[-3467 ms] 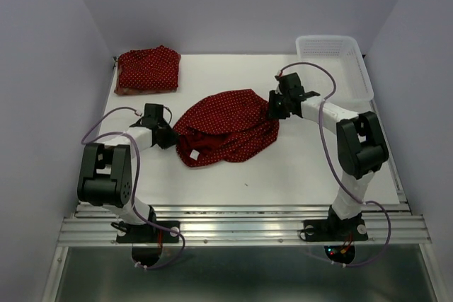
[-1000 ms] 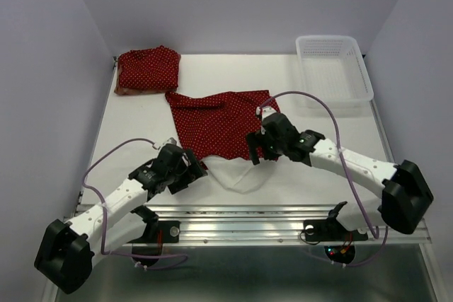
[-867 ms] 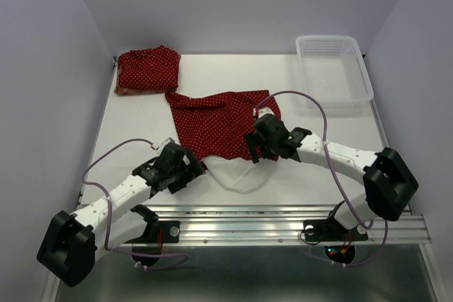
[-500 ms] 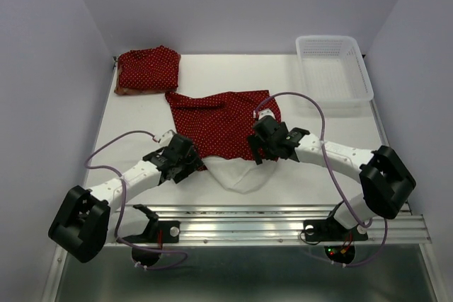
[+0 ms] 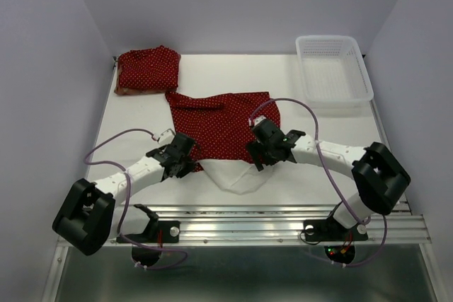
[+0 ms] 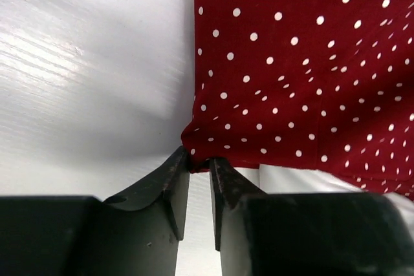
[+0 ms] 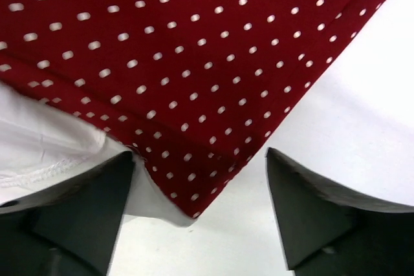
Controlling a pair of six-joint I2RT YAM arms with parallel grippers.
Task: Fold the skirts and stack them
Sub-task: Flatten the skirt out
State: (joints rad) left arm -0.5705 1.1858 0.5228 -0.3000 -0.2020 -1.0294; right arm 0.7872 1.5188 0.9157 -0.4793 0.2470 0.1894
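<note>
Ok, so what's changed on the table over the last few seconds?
The dotted skirt, bunched mid-table before, now lies spread flat with white lining showing at its near edge. Both arms came down to its near corners: the left gripper has closed onto the left one, the right gripper straddles the right one, jaws wide. The folded skirt at far left and the basket stayed put.

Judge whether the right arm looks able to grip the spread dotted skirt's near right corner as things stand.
Probably yes. The right arm's jaws stand wide open on either side of the dotted skirt's corner, which lies flat on the table with nothing between.
</note>
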